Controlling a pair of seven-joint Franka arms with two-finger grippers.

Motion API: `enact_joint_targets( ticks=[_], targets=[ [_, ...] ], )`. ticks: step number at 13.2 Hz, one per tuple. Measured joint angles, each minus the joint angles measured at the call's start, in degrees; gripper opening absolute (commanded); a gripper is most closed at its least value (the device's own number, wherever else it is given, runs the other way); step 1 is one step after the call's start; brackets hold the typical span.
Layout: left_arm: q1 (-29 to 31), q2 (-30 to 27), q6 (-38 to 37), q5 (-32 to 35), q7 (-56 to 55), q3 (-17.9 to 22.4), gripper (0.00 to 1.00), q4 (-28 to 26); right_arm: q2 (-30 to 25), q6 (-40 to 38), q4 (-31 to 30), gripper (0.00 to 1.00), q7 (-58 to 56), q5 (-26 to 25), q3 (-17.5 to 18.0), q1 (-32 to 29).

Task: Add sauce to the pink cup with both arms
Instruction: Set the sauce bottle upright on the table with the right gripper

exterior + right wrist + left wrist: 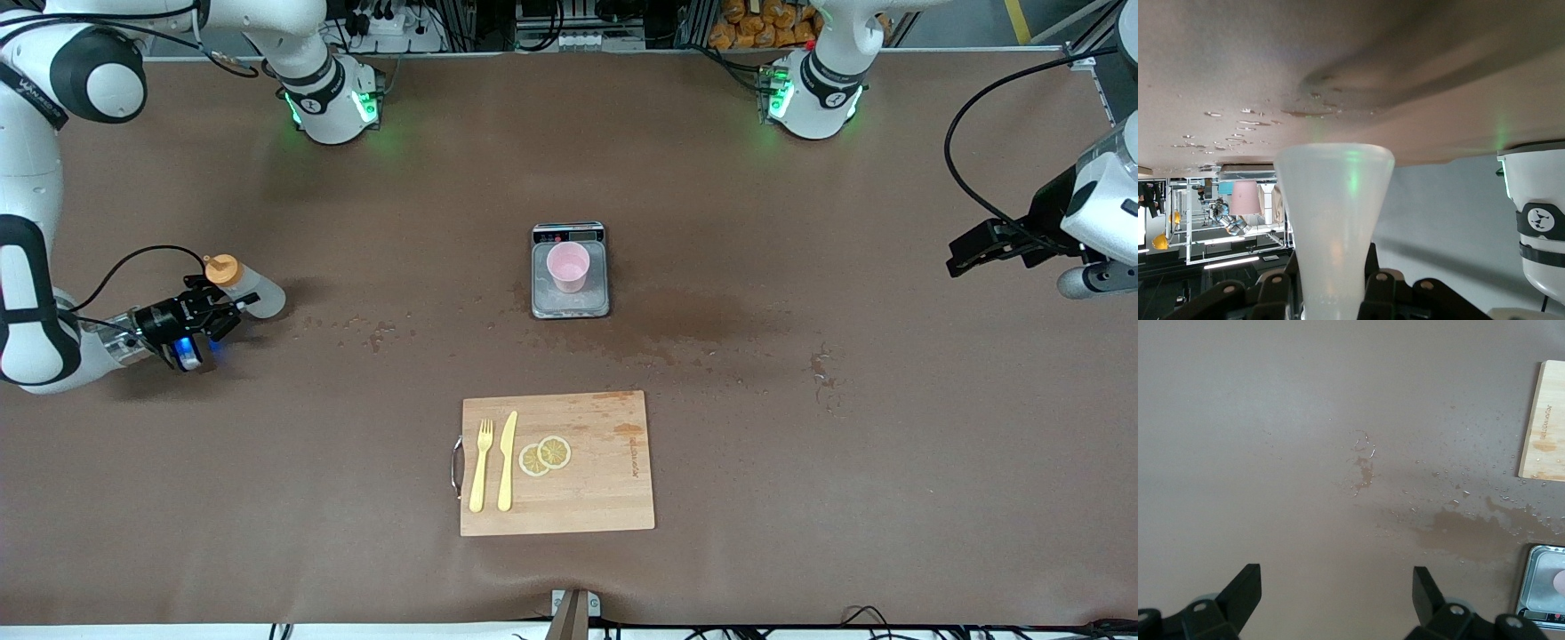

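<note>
The sauce bottle (pixel 249 292), translucent whitish with an orange cap, is near the right arm's end of the table and seems upright. My right gripper (pixel 229 313) is shut on its body. In the right wrist view the bottle (pixel 1335 200) fills the gap between the fingers (pixel 1381 290). The pink cup (pixel 567 267) stands on the grey scale (pixel 570 304) at mid-table. It also shows in the right wrist view (pixel 1245 198). My left gripper (pixel 965 253) waits open and empty above the left arm's end of the table; its wrist view (pixel 1336 590) shows bare table between the fingers.
A wooden cutting board (pixel 557 462) with a yellow fork (pixel 481 465), a knife (pixel 507 460) and lemon slices (pixel 545 455) lies nearer the front camera than the scale. Wet stains (pixel 685 333) mark the brown mat beside the scale. The scale's corner (pixel 1538 577) shows in the left wrist view.
</note>
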Motion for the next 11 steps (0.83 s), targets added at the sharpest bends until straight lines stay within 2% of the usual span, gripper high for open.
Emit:
enact_joint_targets(
  ticks=[3, 4, 6, 8, 11],
  targets=[
    [0.00, 0.02, 0.00, 0.00, 0.00, 0.02, 1.00, 0.00, 0.08, 1.26, -1.30, 0.02, -1.76, -0.03, 0.01, 0.06],
    [0.00, 0.02, 0.00, 0.00, 0.00, 0.02, 1.00, 0.00, 0.08, 1.36, -1.45, 0.09, -1.91, -0.03, 0.01, 0.06],
    [0.01, 0.02, 0.00, 0.00, 0.00, 0.03, 1.00, 0.00, 0.08, 1.54, -1.52, 0.30, -2.01, -0.03, 0.01, 0.06],
    [0.02, 0.02, 0.00, 0.00, 0.00, 0.07, 1.00, 0.00, 0.08, 1.59, -1.52, 0.42, -2.04, -0.03, 0.00, 0.06],
    [0.02, 0.02, 0.00, 0.00, 0.00, 0.10, 1.00, 0.00, 0.08, 1.65, -1.52, 0.53, -2.88, -0.18, -0.02, 0.06]
  ],
)
